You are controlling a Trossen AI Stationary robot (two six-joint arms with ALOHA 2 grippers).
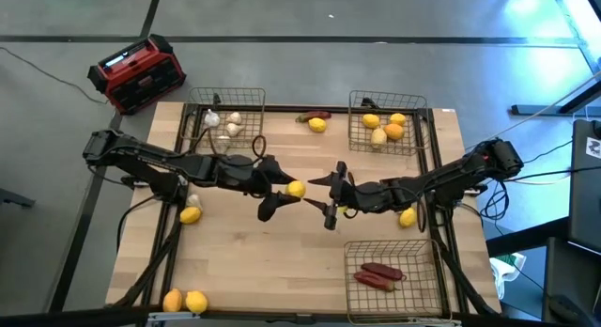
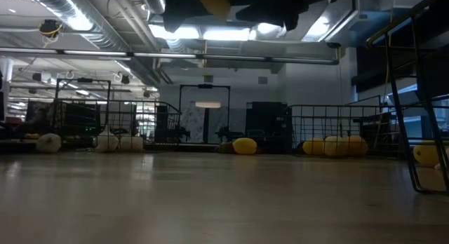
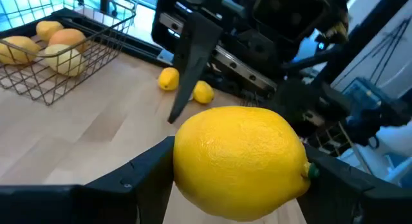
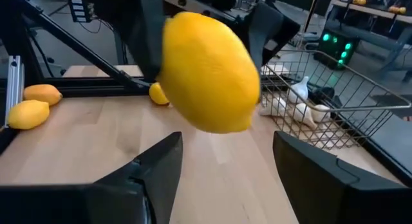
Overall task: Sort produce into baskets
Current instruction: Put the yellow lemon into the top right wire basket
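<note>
My left gripper (image 1: 289,190) is shut on a yellow lemon (image 1: 297,188) above the middle of the table. The lemon fills the lower middle of the left wrist view (image 3: 238,163). My right gripper (image 1: 321,197) is open just to the lemon's right, and its fingers (image 4: 161,169) stand short of the lemon (image 4: 209,73) without touching it. Three wire baskets stand on the table. The far-left basket (image 1: 246,94) holds whitish bulbs, the far-right basket (image 1: 413,147) holds yellow and orange fruits, and the near-right basket (image 1: 418,252) holds dark red peppers. My left gripper pinches the lemon between its two fingers. One finger is at the lemon's pointed end (image 3: 309,172) and the other at the opposite end (image 3: 177,163). The fingers come level from the table's left. The lemon is lifted clear of the table (image 2: 214,0).
Loose fruits lie on the table: a lemon (image 1: 191,214) at the left, two fruits (image 1: 184,301) at the near-left corner, a lemon and a red pepper (image 1: 316,120) between the far baskets, and a lemon (image 1: 407,216) under my right arm. A red and black box (image 1: 141,73) stands beyond the far-left corner.
</note>
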